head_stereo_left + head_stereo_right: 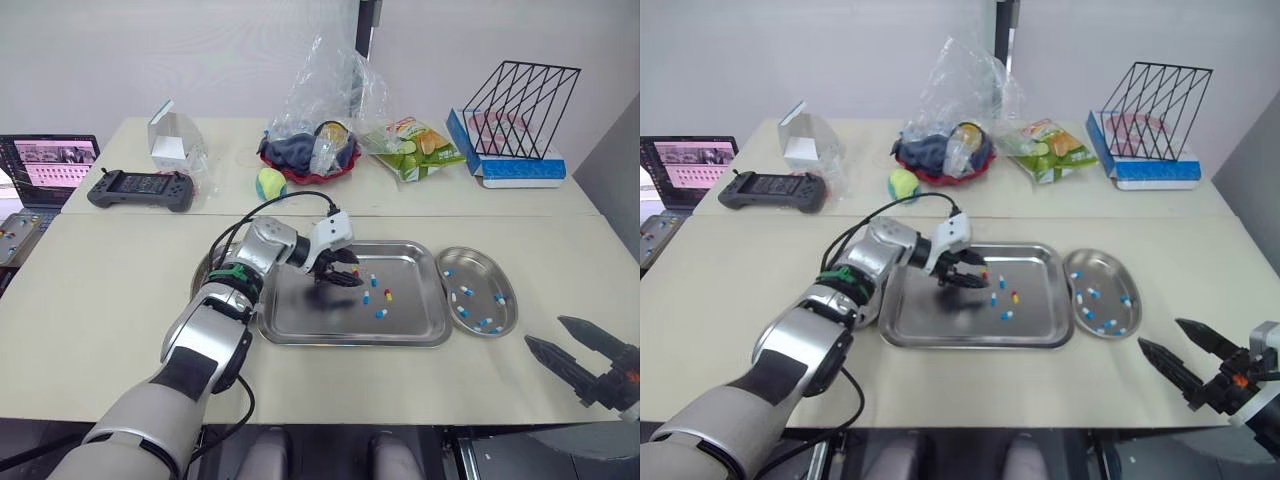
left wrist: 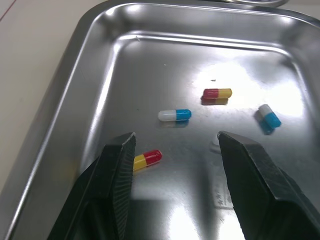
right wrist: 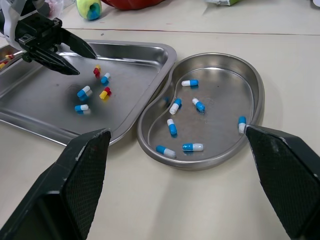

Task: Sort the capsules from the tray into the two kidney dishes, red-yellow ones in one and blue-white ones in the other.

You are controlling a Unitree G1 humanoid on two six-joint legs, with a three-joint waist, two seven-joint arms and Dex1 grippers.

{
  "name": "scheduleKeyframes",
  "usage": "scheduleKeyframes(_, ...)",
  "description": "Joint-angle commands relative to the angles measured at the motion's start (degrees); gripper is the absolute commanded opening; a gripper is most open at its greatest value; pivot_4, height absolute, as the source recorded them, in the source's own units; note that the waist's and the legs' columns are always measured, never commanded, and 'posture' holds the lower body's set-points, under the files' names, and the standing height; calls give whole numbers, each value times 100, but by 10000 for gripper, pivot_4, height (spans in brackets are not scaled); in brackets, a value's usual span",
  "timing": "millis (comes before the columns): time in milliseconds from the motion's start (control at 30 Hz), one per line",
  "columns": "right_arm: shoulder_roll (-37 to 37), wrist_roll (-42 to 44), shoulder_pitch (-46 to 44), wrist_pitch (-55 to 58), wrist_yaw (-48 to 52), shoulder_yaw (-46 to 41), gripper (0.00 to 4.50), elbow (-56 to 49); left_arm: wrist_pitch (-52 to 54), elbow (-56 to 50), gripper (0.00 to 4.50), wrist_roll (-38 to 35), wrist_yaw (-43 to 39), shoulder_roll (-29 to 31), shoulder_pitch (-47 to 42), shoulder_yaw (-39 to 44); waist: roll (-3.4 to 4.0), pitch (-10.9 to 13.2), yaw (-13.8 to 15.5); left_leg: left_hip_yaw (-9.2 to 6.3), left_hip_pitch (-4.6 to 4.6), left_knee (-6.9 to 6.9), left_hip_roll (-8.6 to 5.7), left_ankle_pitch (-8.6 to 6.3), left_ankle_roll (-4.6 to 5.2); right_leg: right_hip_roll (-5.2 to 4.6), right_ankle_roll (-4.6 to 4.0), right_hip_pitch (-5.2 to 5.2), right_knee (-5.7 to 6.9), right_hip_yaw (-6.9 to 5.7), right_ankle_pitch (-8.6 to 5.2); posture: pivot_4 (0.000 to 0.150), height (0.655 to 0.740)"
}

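The left gripper (image 1: 345,272) hung low over the steel tray (image 1: 305,312) on the table (image 1: 120,300), with a few capsules (image 1: 381,313) lying just right of it. A kidney dish (image 1: 482,272) holding blue-white capsules (image 1: 466,292) sat just beside the tray's right edge. The right gripper (image 1: 545,332), its fingers apart, hovered at the near right.
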Motion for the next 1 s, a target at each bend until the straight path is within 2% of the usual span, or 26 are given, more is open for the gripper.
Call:
scheduleKeyframes(33, 64, -3, 63, -148, -34, -223, 45000, -116, -171, 112, 27170, 151, 243, -68, -218, 62, 0, 0, -2, 0, 0, 0, 0, 0, 0, 0, 0, 0, 0, 0, 0, 1500, 7346)
scheduleKeyframes(333, 81, -47, 36, -213, -94, -182, 45000, -84, -52, 391, 27170, 343, 581, -228, -319, 99, 0, 0, 2, -1, 0, 0, -1, 0, 0, 0, 1, 0, 1, 0, -1, 1500, 7346)
scheduleKeyframes(1000, 84, -139, -28, -220, -179, -48, 45000, -92, 127, 485, 27170, 886, 409, -184, -268, -105, 1, -1, -9, -1, 3, 0, -3, 0, 0, -2, 2, 0, 4, 0, -1, 1500, 7346)
